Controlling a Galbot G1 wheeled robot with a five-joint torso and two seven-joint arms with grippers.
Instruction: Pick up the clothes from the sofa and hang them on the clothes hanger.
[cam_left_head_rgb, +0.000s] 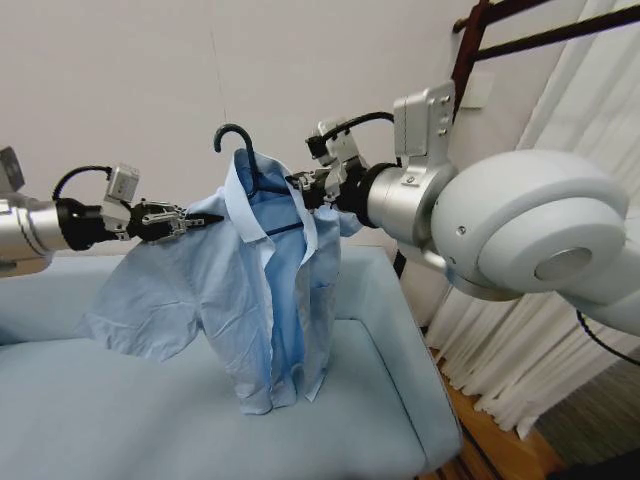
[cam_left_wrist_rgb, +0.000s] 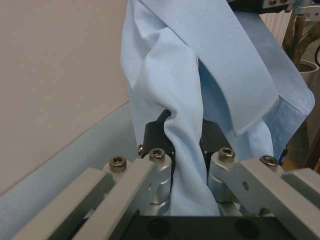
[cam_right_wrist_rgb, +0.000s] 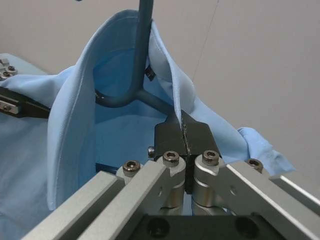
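Above the sofa (cam_left_head_rgb: 380, 400), in mid-air: a light blue short-sleeved shirt (cam_left_head_rgb: 270, 300) hangs on a dark hanger (cam_left_head_rgb: 235, 135), held up between the two arms. Its hem hangs in front of the sofa seat; I cannot tell whether it touches. The front is open and the collar is turned down. The hanger's hook stands upright out of the collar, in open air before the pale wall (cam_left_head_rgb: 130, 70).

Left claw (cam_left_head_rgb: 195, 222): reaches in level from the robot's left, at the shirt's shoulder on that side. In the left wrist view the claw (cam_left_wrist_rgb: 184, 137) is clamped on a bunched fold of the shirt (cam_left_wrist_rgb: 225, 65), with cloth running between the black pads (cam_left_wrist_rgb: 156, 132). The sleeve on this side droops below the claw, spread wide.

Right claw (cam_left_head_rgb: 300, 185): comes from the robot's right, at the other shoulder just beside the collar. In the right wrist view the claw (cam_right_wrist_rgb: 185, 136) has its pads pressed together on a thin edge of the shirt (cam_right_wrist_rgb: 75, 115). The hanger (cam_right_wrist_rgb: 142, 55) rises inside the collar, and one of its arms slopes down toward the pinch. Whether that arm is also in the grip, I cannot tell. The left claw (cam_right_wrist_rgb: 20, 107) shows farther off in the same view, across the cloth.

Surroundings: white curtain (cam_left_head_rgb: 590, 100) at the robot's right, dark wooden rack (cam_left_head_rgb: 470, 50) upper right, wood floor (cam_left_head_rgb: 500, 440) past the sofa's end.
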